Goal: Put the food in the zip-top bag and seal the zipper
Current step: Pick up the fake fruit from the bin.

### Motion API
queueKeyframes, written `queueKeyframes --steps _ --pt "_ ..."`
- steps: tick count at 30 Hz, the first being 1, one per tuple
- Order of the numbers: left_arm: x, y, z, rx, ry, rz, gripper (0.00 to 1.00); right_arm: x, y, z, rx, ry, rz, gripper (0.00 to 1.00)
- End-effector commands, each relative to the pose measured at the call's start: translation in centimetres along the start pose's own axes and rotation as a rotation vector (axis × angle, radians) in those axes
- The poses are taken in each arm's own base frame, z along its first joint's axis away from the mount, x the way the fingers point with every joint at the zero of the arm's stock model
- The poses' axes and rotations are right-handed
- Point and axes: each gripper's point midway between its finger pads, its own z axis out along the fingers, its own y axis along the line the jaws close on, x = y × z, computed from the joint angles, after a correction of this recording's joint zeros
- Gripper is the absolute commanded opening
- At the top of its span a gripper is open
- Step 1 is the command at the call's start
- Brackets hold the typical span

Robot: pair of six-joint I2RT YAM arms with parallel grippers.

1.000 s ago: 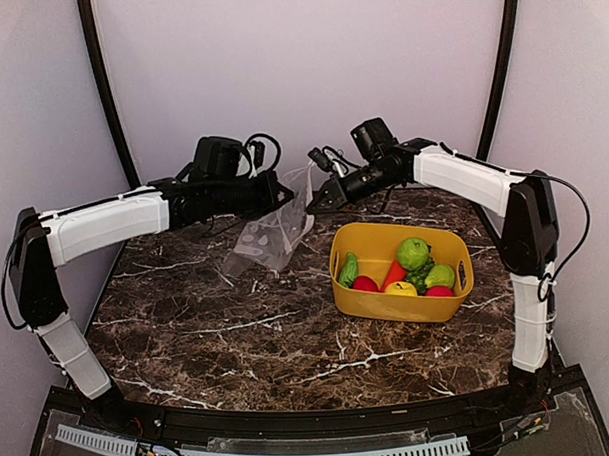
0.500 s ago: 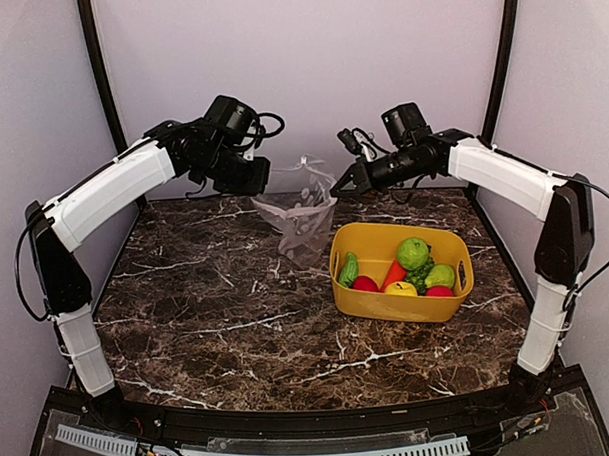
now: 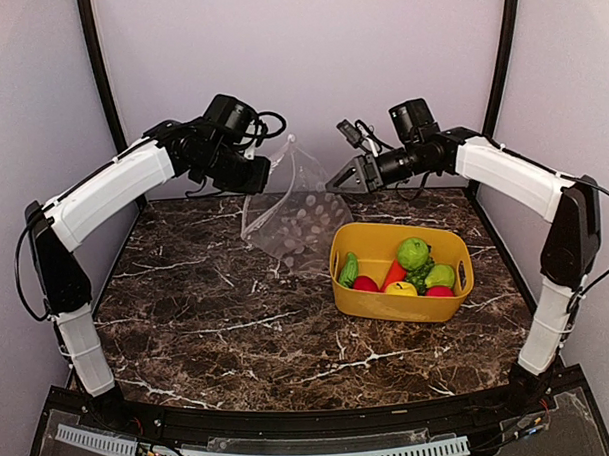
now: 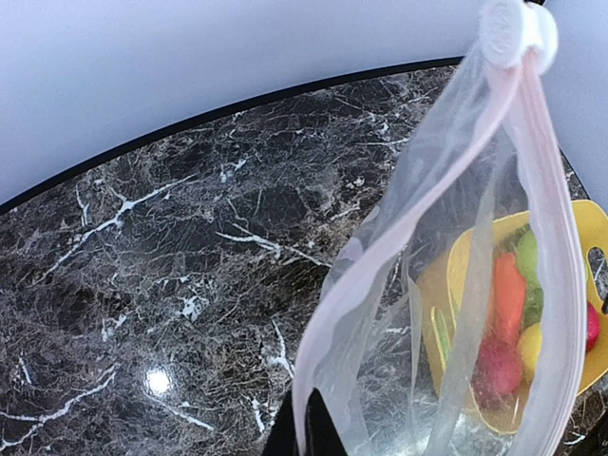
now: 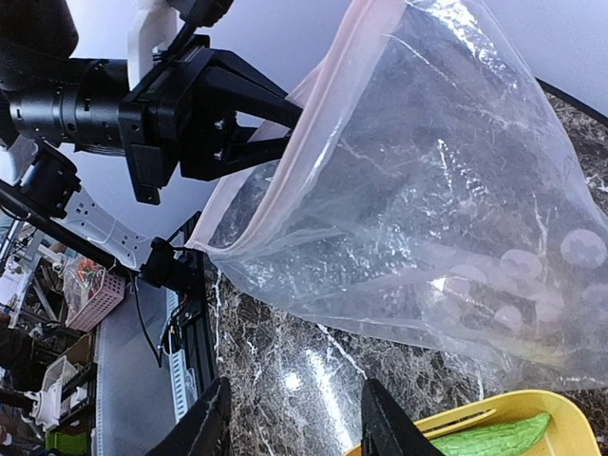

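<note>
The clear dotted zip-top bag hangs above the table from my left gripper, which is shut on its pinkish zipper strip. In the left wrist view the strip runs from my left gripper up to the white slider tab. My right gripper stands open just right of the bag, touching nothing. In the right wrist view its fingers frame bare table under the bag. The food lies in the yellow basket: a green ball, a carrot, a cucumber.
The basket stands on the dark marble table right of centre, right below the bag's lower corner. Black frame posts rise at both back corners. Pale walls close in the back and sides.
Both arms rose with the bag stretched between them. My right gripper has now opened and let go, and the bag has swung down and spread out, hanging from my left gripper alone.
</note>
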Motion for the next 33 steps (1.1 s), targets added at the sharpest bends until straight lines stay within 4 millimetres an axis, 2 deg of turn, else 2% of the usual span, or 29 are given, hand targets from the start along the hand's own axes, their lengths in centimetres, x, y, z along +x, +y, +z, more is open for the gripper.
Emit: queueKeyframes --steps 1,3,7,12,14,18,21,25,28,33 --pt "-1.9 0.5 -3.7 0.006 -0.085 0.020 0.01 -0.1 1.2 -3.3 0.046 -0.004 -0.169 0.46" --pt "-1.9 0.6 -4.0 0.008 -0.087 0.025 0.01 1.1 -0.1 -4.1 0.115 0.044 -0.220 0.47" --pt "-2.1 0.9 -5.1 0.001 -0.100 0.049 0.01 4.3 -4.0 -6.2 0.302 0.161 -0.274 0.49" --pt "-2.8 2.1 -7.8 -0.053 -0.123 0.106 0.01 8.3 -8.3 -10.0 0.499 0.277 -0.267 0.46" --pt "-2.7 2.4 -8.3 -0.063 -0.116 0.122 0.01 10.1 -9.9 -11.7 0.567 0.319 -0.243 0.44" --pt "-2.0 2.3 -8.0 -0.058 -0.083 0.131 0.01 12.4 -12.0 -14.0 0.670 0.380 -0.202 0.46" --pt "-1.3 1.7 -7.1 -0.027 -0.059 0.127 0.01 13.9 -13.4 -14.5 0.717 0.429 -0.171 0.55" --pt "-0.8 1.3 -6.2 -0.004 -0.046 0.117 0.01 15.2 -14.8 -14.0 0.720 0.465 -0.118 0.62" --pt "-0.4 0.9 -5.7 0.016 -0.037 0.105 0.01 15.7 -15.7 -13.6 0.723 0.481 -0.083 0.70" --pt "0.3 0.2 -5.0 0.054 -0.018 0.085 0.01 16.1 -16.6 -12.9 0.702 0.490 -0.056 0.76"
